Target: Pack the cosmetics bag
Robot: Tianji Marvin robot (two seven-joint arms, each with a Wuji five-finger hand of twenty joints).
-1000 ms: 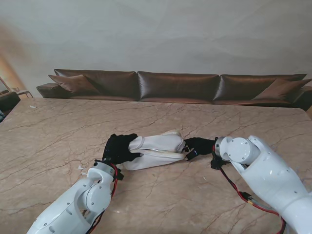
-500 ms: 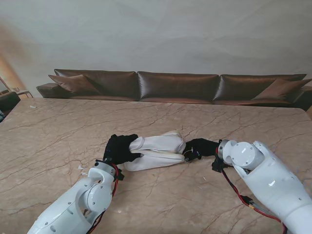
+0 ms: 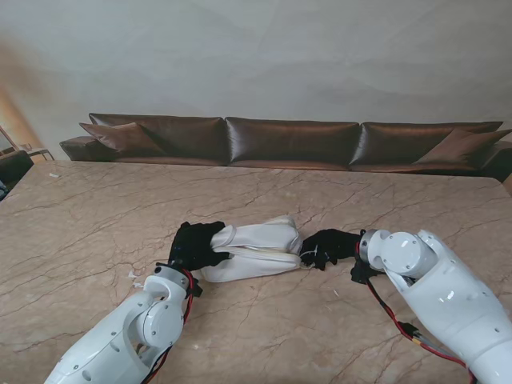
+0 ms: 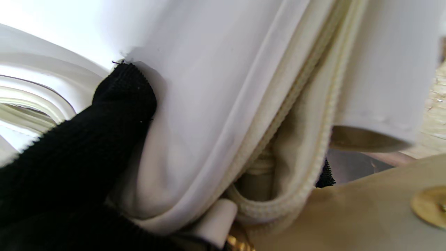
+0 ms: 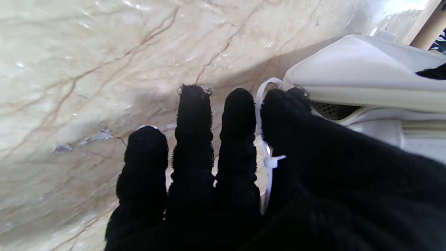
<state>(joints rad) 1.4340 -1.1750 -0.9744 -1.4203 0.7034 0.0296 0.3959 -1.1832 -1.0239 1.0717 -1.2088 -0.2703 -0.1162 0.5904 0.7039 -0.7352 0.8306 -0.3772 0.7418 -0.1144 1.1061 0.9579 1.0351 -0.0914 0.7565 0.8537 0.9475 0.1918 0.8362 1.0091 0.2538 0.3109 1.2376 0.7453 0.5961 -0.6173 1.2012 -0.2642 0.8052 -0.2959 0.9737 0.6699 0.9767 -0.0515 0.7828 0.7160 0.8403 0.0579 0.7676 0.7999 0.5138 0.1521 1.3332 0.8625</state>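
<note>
The left hand [image 3: 194, 245] clamps the bag's [image 3: 254, 250] left end, mid-worktop [image 3: 96, 208]. The right hand [image 3: 326, 246] pinches a white loop [image 5: 262, 104] at the right end, apparently the zip pull. Draw it steadily along the zip while the left braces.

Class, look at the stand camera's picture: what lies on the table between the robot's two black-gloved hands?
The white cosmetics bag lies between them in the stand view. The left robot hand grips its left end; the right robot hand is at its right end, by a white loop seen in the right wrist view.
</note>
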